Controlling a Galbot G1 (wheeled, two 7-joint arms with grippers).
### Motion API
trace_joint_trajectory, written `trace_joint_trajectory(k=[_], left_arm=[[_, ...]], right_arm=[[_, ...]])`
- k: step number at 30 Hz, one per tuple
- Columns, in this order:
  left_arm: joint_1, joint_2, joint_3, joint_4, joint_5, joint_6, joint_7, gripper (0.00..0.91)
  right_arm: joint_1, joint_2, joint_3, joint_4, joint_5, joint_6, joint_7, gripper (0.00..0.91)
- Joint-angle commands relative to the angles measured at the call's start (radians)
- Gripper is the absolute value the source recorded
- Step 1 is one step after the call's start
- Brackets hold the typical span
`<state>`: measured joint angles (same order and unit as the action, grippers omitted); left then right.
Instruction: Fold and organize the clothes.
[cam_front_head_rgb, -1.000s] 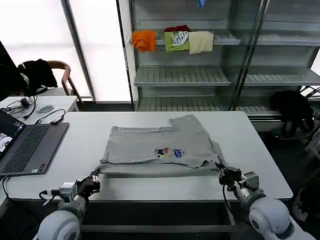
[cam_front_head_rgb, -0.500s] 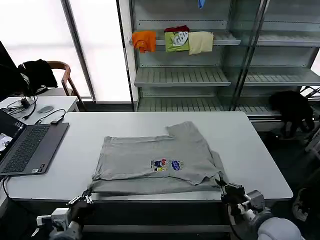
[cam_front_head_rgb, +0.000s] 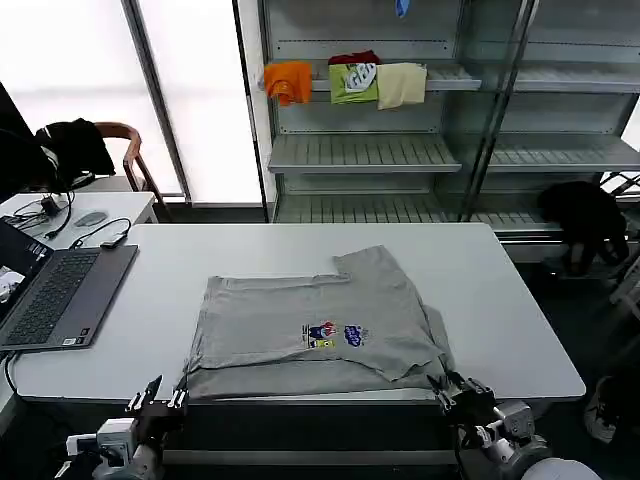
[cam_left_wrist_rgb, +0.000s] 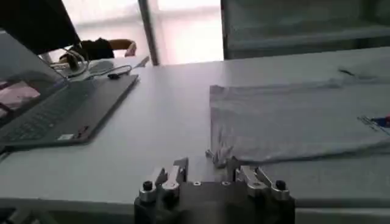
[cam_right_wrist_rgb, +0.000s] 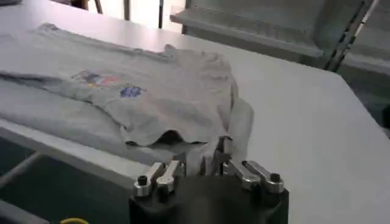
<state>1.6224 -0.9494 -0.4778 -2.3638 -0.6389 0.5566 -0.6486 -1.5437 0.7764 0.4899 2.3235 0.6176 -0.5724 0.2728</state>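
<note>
Shirt: folded light grey soft shirt (cam_front_head_rgb: 315, 335) on white table (cam_front_head_rgb: 520, 330), near edge partly hidden.
Left tool (cam_left_wrist_rgb: 207, 164): clamped on shirt corner.
Right tool (cam_right_wrist_rgb: 210, 159): clamped on shirt hem.

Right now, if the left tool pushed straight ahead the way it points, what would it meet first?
Most likely the grey shirt: the left tool sits at the table's near edge, aimed at the shirt's near corner, right in front of it. Whether it already touches the fabric is unclear.

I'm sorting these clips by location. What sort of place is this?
Probably a lab or office mocked up as a clothing shop: a white table holding a grey shirt, an open laptop with cables beside it, and metal display shelving carrying folded garments behind.
</note>
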Motion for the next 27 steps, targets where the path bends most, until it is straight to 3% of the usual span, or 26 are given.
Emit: trace_joint_trajectory(k=[1,3,6,7,10,16,18,22,27], left_arm=[[-0.213,0.027,0.014,-0.029,-0.047,0.019,0.063,0.907],[-0.283,0.027,0.024,0.015,-0.057,0.006,0.144,0.907],[-0.388,0.028,0.037,0.102,-0.06,-0.026,0.237,0.907],[-0.429,0.025,0.04,0.164,-0.061,-0.03,0.271,0.907],[-0.516,0.013,0.051,0.268,-0.11,-0.028,0.311,0.907],[-0.668,-0.004,0.087,0.47,-0.132,-0.007,0.404,0.907],[-0.7,-0.007,0.105,0.509,-0.126,-0.008,0.407,0.907],[-0.772,-0.016,0.156,0.598,-0.112,0.013,0.417,0.907],[-0.867,-0.045,0.222,0.733,-0.069,0.02,0.431,0.907]], right_arm=[[0.152,0.007,0.074,0.012,0.066,-0.006,0.031,0.907],[0.263,0.007,0.054,-0.056,0.071,-0.002,-0.035,0.907],[0.437,0.025,-0.017,-0.22,0.054,0.051,-0.126,0.907],[0.52,0.041,-0.063,-0.287,0.046,0.099,-0.166,0.907],[0.77,0.082,-0.221,-0.503,0.062,0.146,-0.226,0.907],[1.122,0.222,-0.483,-0.828,0.066,0.152,-0.311,0.907],[1.173,0.261,-0.511,-0.887,0.053,0.139,-0.302,0.907],[1.255,0.368,-0.583,-1.035,-0.03,0.023,-0.251,0.907],[1.287,0.436,-0.575,-1.167,-0.072,-0.002,-0.261,0.907]])
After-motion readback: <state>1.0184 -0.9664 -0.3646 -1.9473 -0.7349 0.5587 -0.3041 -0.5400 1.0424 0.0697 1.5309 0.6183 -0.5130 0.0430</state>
